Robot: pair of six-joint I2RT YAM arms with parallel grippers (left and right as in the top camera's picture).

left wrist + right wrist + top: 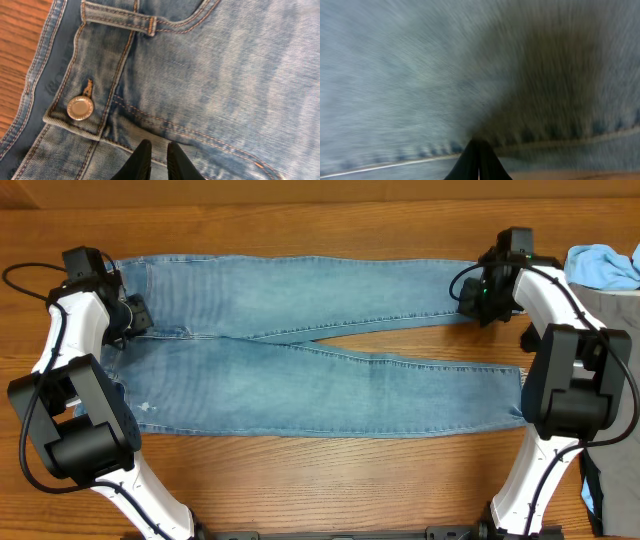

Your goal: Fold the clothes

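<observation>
Faded light-blue jeans [330,380] lie flat across the wooden table, waist at the left and both legs running right. My left gripper [138,315] is at the waist by the fly. In the left wrist view its fingers [159,150] are nearly together above the denim [225,75], just right of the metal button [80,108]. My right gripper [475,295] is near the hem of the far leg. In the right wrist view its fingers [479,147] are closed at the stitched side edge of the blurred denim [420,75].
A sky-blue garment [605,265] and a grey garment [615,310] lie piled at the right edge, with a dark garment [590,480] below them. Bare wood table [300,480] runs along the front. Both arm bases stand at the front corners.
</observation>
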